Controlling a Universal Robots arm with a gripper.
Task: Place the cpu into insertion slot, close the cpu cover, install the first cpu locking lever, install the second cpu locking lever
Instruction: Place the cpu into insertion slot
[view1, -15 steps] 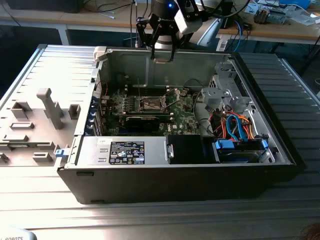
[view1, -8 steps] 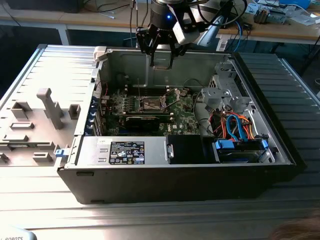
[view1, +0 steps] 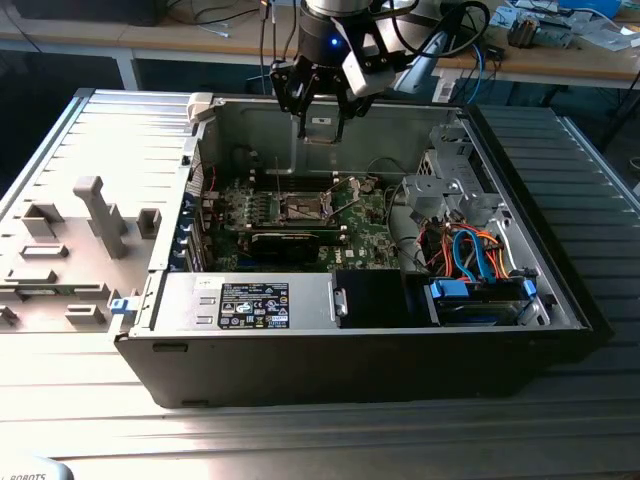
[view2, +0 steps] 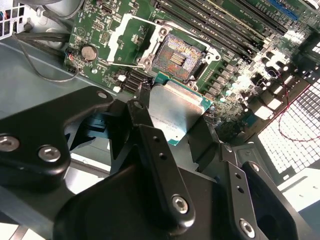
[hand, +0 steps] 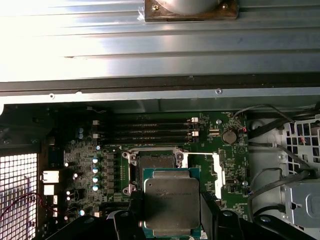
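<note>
My gripper (view1: 320, 128) hangs above the open computer case, over its board, and is shut on the cpu (view1: 320, 122). In both wrist views the cpu (view2: 176, 107) (hand: 171, 200) is a silver-topped chip with a green edge, held flat between the black fingers (view2: 137, 115). Below it on the green board lies the insertion slot (view2: 180, 56) (hand: 152, 161) (view1: 302, 208), uncovered and dark. The cpu cover (view2: 116, 42) (hand: 216, 172) is swung open beside the slot. A thin wire lever (view1: 277, 172) stands up near the socket.
Memory sticks (hand: 150, 131) run along one side of the socket. A black card (view1: 290, 240) lies in front of it. Drive cage and coloured cables (view1: 470, 250) fill the exterior view's right. A grey fixture board (view1: 70, 250) lies on the left.
</note>
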